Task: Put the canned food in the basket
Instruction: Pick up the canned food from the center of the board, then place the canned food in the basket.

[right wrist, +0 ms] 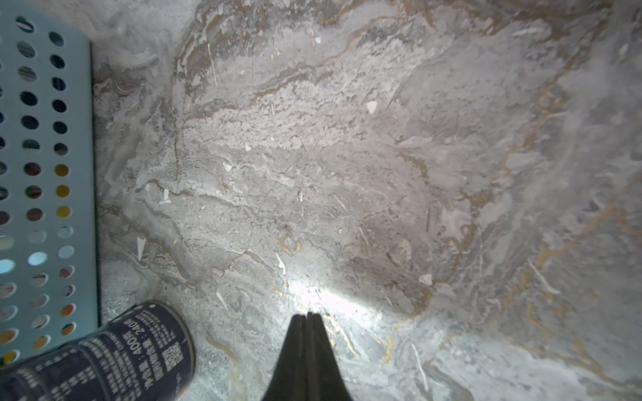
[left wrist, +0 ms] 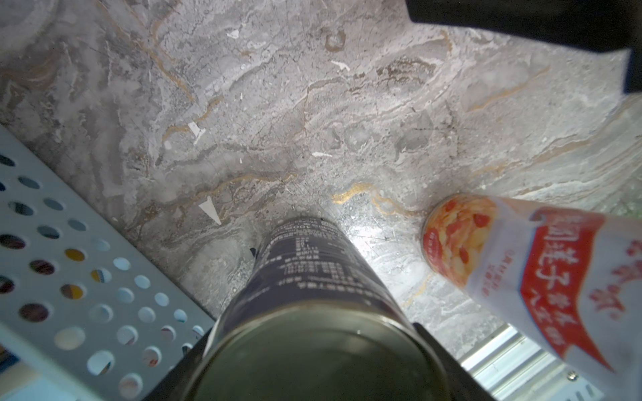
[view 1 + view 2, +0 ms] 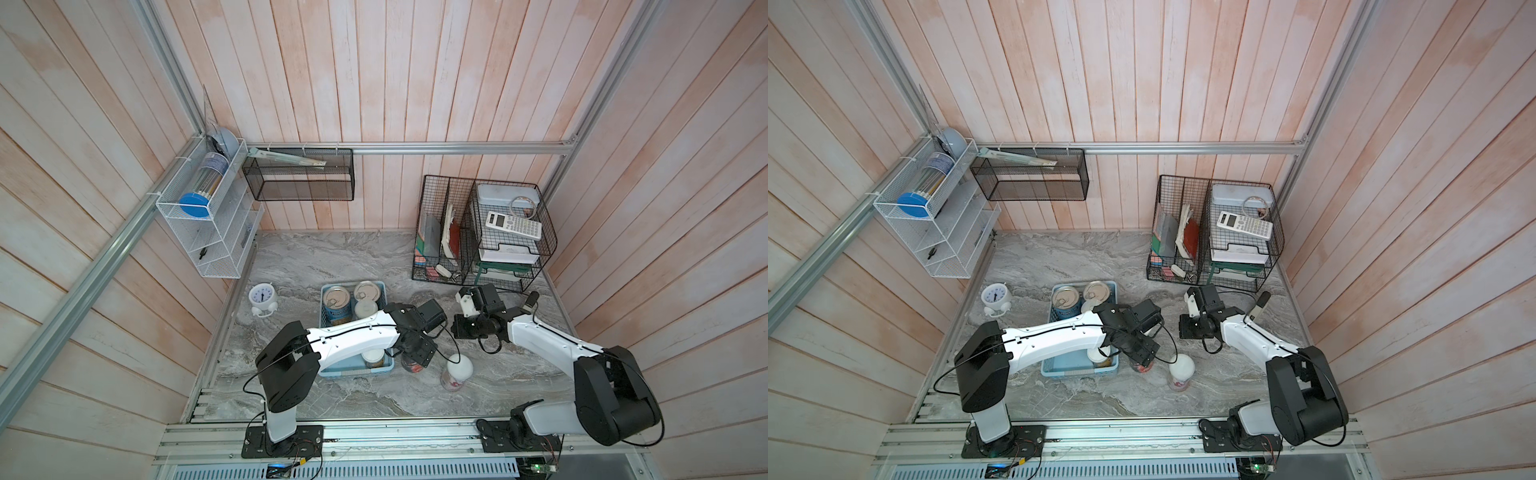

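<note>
left wrist view looks straight down a dark-labelled cylindrical metal tin standing upright on the grey veined marble tabletop, just beside the outer wall of the light blue perforated plastic basket. black finger parts of the left pincer show on either side of the tin's top, so the tin sits between the jaws. whether they press on it or leave a gap i cannot tell. near it, also outside the basket, stands a slim white-lidded can with a red and white label.

in a top view four cans are inside the basket: a wide silver-topped tin with a blue label, a second silver-topped tin beside it, a small white-lidded can next to those, and another white-lidded can at the near end, partly under the left arm.

right pincer has its fingers pressed together with nothing between them, above bare marble and apart from every can.

as i judge it, the step in hand is the grasp of the fifth can. the next move calls for a firm squeeze on the dark tin, a straight lift above the basket's rim, and a short carry over the wall to a free spot. the basket's middle is hidden under the arm, so care is needed beside the near white-lidded can.
</note>
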Controlling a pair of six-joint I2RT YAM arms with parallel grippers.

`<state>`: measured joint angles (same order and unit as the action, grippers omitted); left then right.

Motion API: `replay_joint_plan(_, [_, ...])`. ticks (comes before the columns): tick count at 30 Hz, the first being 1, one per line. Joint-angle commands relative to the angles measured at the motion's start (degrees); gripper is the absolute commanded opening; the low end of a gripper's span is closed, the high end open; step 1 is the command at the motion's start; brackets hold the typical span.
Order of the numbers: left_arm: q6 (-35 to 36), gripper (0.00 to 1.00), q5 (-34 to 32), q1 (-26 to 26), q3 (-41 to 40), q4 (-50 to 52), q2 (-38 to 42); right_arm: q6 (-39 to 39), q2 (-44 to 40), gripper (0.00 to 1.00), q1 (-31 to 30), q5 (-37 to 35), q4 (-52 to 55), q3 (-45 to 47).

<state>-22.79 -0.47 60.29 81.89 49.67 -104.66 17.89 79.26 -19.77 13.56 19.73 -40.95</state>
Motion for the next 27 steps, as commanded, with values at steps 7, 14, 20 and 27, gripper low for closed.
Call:
replay_joint_plan(7, [-1.79,0.61,-8.0,-2.72,8.58,8.46,17.33,-1.34,-1.22,0.01,0.18,-0.9,0.31,0.58])
replay_joint_plan(14, [-0.07,0.59,-13.5,-16.05,6.35,16.21,29.45,-1.88,-0.96,0.01,0.22,-0.94,0.18,0.78])
replay_joint_plan(20, [2.99,0.58,-9.14,-25.51,-4.2,11.48,33.03,-2.13,-0.69,0.01,0.18,-1.08,0.83,0.17])
replay_joint_plan(27, [3.8,0.57,-7.09,-28.59,-11.94,7.87,32.74,-2.53,-0.52,0.01,0.22,-1.44,1.26,-0.13])
